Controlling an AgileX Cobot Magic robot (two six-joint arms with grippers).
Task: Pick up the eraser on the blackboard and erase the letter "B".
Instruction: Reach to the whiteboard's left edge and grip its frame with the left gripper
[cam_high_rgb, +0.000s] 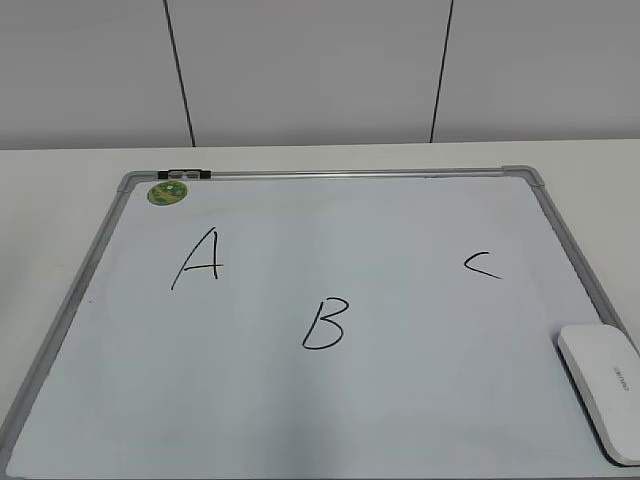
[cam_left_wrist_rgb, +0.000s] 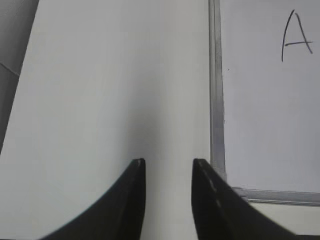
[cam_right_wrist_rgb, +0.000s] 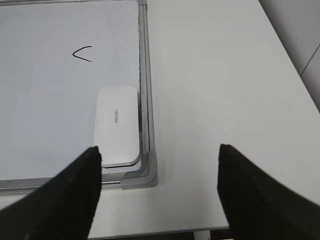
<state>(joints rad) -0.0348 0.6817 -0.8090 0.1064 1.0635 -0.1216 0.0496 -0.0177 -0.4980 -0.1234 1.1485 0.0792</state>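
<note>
The blackboard (cam_high_rgb: 300, 400) is a white board with a grey frame lying flat on the table. The black letter "B" (cam_high_rgb: 325, 324) is near its middle, with "A" (cam_high_rgb: 198, 258) to the left and "C" (cam_high_rgb: 481, 264) to the right. The white eraser (cam_high_rgb: 603, 388) lies in the board's near right corner and also shows in the right wrist view (cam_right_wrist_rgb: 117, 125). My right gripper (cam_right_wrist_rgb: 158, 150) is open and empty, above the table just off that corner (cam_right_wrist_rgb: 142, 175). My left gripper (cam_left_wrist_rgb: 168, 162) is open and empty, above the table beside the board's left frame (cam_left_wrist_rgb: 216, 100). Neither gripper shows in the exterior view.
A small round green magnet (cam_high_rgb: 168, 192) sits in the board's far left corner next to a black clip (cam_high_rgb: 185, 174) on the frame. The white table (cam_right_wrist_rgb: 225, 75) extends right of the board to an edge. A grey panelled wall (cam_high_rgb: 320, 70) stands behind.
</note>
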